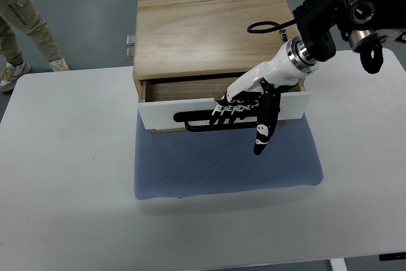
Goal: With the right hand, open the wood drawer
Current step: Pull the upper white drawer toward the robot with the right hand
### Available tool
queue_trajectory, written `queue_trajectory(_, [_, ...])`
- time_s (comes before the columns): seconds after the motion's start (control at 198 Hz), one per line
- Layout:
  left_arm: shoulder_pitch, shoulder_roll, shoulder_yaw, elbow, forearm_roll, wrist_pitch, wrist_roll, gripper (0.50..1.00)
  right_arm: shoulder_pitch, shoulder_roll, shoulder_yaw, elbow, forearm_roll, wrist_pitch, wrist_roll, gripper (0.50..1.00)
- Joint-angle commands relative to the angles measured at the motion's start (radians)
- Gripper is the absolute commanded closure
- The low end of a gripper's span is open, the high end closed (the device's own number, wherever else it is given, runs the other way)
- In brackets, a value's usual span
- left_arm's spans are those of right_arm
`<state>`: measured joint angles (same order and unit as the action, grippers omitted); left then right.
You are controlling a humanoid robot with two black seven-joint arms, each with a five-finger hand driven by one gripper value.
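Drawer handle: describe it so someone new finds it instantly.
On the white table sits a wooden box on a blue mat. Its white drawer front is pulled slightly out. The handle is the black horizontal bar there, under the right hand.

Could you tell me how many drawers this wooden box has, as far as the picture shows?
1: the drawer with the white front, pulled partly out at the box's near side, the right robot hand on its black handle. Other sides are hidden.

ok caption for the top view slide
Right hand hooked on the black handle of a partly open wood drawer.
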<state>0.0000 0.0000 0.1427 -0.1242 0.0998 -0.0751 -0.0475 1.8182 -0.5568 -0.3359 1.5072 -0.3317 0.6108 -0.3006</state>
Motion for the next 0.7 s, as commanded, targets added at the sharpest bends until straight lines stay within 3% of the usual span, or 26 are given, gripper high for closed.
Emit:
queue_trajectory(0.0, [0.0,0.0,0.0,0.0,0.0,0.0,0.0,0.5,0.001,-0.009,0.0,0.007,0.0,0.0,0.001,0.556])
queue_trajectory(0.693, [0.0,0.0,0.0,0.0,0.0,0.0,0.0,0.5,0.003,-0.084,-0.015,0.103,-0.001,0.0,0.008,0.556])
